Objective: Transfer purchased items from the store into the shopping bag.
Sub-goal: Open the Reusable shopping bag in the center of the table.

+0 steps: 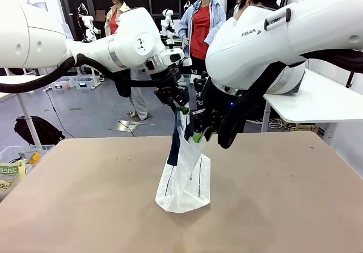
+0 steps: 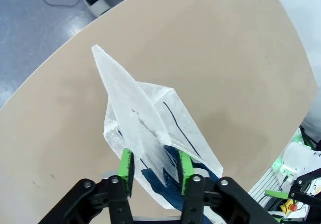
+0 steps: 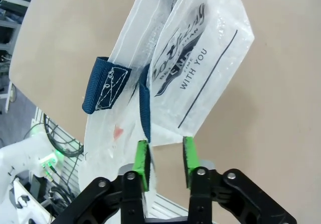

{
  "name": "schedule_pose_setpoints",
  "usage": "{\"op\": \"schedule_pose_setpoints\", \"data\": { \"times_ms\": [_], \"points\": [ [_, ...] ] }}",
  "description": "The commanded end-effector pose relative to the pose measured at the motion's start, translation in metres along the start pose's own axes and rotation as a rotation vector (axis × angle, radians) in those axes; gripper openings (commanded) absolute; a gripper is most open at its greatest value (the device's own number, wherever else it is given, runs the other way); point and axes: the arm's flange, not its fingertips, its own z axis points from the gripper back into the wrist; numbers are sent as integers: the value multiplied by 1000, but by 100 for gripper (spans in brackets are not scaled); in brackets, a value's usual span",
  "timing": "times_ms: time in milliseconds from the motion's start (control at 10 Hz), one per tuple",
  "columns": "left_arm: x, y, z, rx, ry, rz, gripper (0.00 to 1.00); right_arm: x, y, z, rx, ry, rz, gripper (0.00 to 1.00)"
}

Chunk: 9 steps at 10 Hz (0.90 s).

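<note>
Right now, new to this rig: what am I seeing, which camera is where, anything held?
Two white robot arms work at a table. The wide picture comes from a fixed camera between them, looking across the table; the other two come from a camera on each wrist. On the table stands a translucent shopping bag with navy strap handles. The left pincer and right pincer each straddle its top edge, green pads either side of the plastic. They don't clamp it yet.

Tan table (image 1: 79,207), base of the translucent shopping bag (image 1: 184,188) on its middle.
</note>
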Motion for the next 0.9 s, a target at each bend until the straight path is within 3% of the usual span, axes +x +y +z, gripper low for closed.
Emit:
{"op": "schedule_pose_setpoints", "data": {
  "times_ms": [0, 500, 800],
  "points": [
    [3, 2, 0, 31, 17, 28, 0, 6, -1, -1, -16, 9, -8, 0],
    [-9, 11, 9, 56, 14, 44, 0, 4, -6, 3, -61, -4, -53, 0],
    [-45, 37, 35, 126, 44, 90, 0, 1, -20, 13, -127, -12, -141, 0]
  ]
}}
